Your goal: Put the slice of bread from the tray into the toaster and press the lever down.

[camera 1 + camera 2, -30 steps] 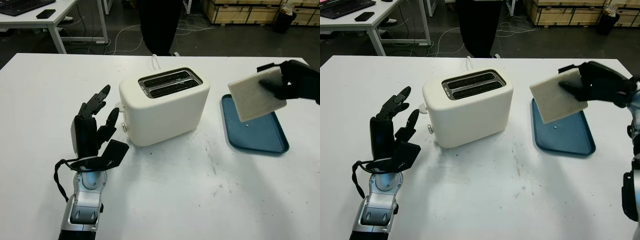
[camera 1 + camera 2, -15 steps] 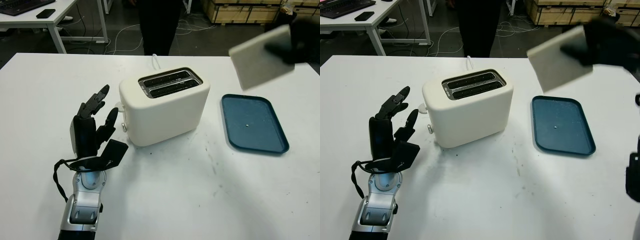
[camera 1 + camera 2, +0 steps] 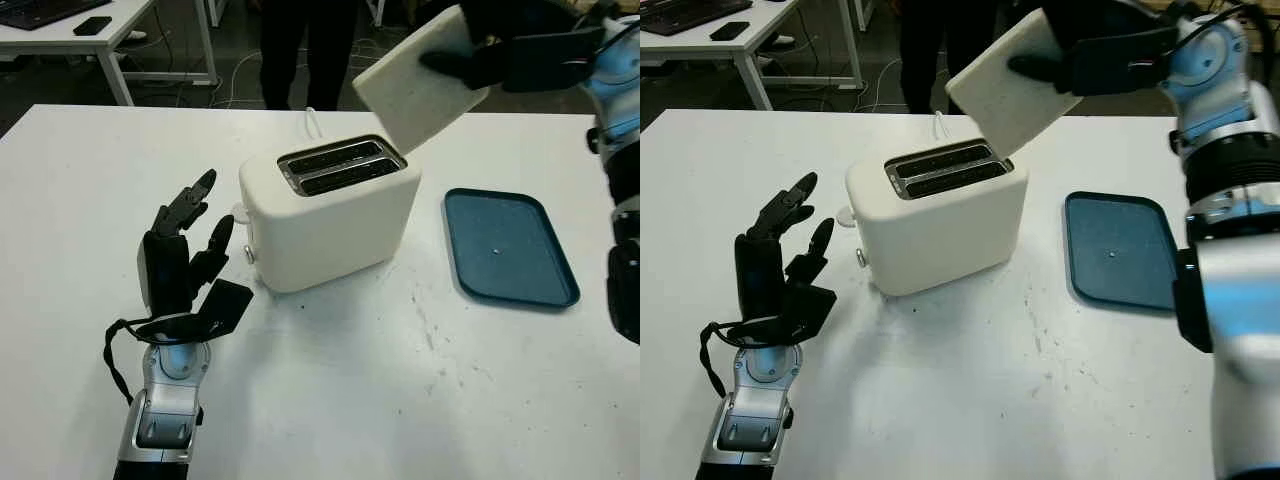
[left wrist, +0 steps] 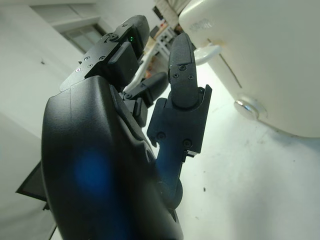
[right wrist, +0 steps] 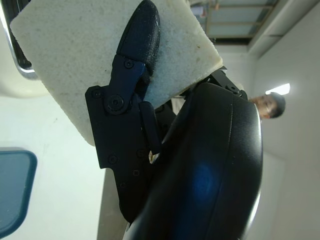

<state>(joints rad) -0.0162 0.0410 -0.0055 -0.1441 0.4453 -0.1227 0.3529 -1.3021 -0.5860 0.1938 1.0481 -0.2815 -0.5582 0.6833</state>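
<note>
The right hand (image 3: 515, 55) has swung the slice of bread (image 3: 415, 90) away from above the tray (image 3: 510, 245) and now holds it tilted in the air, its fingers clamped on it, with the lower corner just over the toaster (image 3: 330, 210) slots. Carrying looks done; lining it up and lowering it in comes next. The left hand (image 3: 185, 255) waits open beside the lever (image 3: 248, 254), on the counter (image 3: 400, 400) side.

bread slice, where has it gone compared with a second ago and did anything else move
The right hand, shut on the bread slice, lifted it off above the tray and carried it toward the robot's left; it now hangs tilted just above the toaster, lower corner near the slots, not yet in. The left hand stayed open beside the toaster; toaster and tray did not move.
</note>
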